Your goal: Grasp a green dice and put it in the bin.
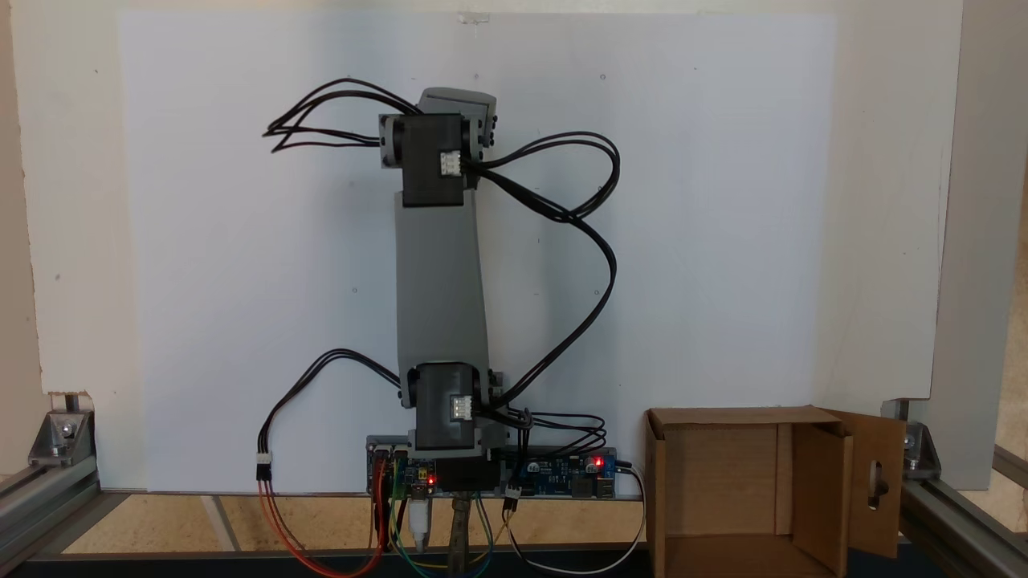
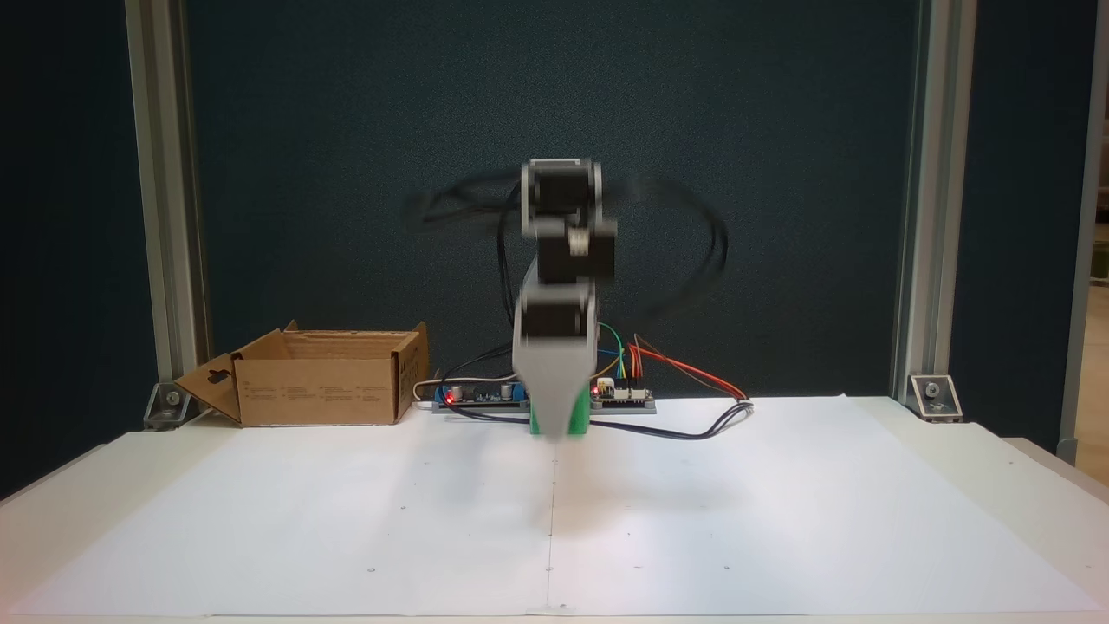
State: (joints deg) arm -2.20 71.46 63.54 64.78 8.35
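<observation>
A: Where's the arm?

B: Centre of the table, in both fixed views. From above, the grey link (image 1: 442,281) runs from the base motor nr the bottom edge up to a black servo (image 1: 426,156) at top, black cables (image 1: 578,209) looping off both sides. From the front, the arm is motion-blurred, folded w/ its tip pointing down at the white paper sheet (image 2: 780,520).

A: And the gripper?

B: Seen from the front, the gripper (image 2: 559,425) hangs just above the sheet, in front of the circuit boards (image 2: 485,397). The grey fingers taper to a point and something bright green shows at the tip, i.e. the green dice (image 2: 560,422), a smear of colour w/ no pips legible. Looks held betw. the fingers, clear of the paper, but the blur is heavy; I can't tell exactly how the jaws stand.

A: The bin?

B: The bin (image 2: 321,386) is a brown cardboard box at the far left of the front view, well apart from the gripper, flaps open, one flap w/ a slot cutout tilted out to the left. In the view from above the bin (image 1: 723,474) sits at bottom right, beside the boards, its slotted flap (image 1: 875,482) swung out to the right. Its visible cardboard floor is bare.

A: Anything else?

B: Aluminium frame posts (image 2: 169,217) stand at the far corners; red LEDs glow on the boards.
</observation>
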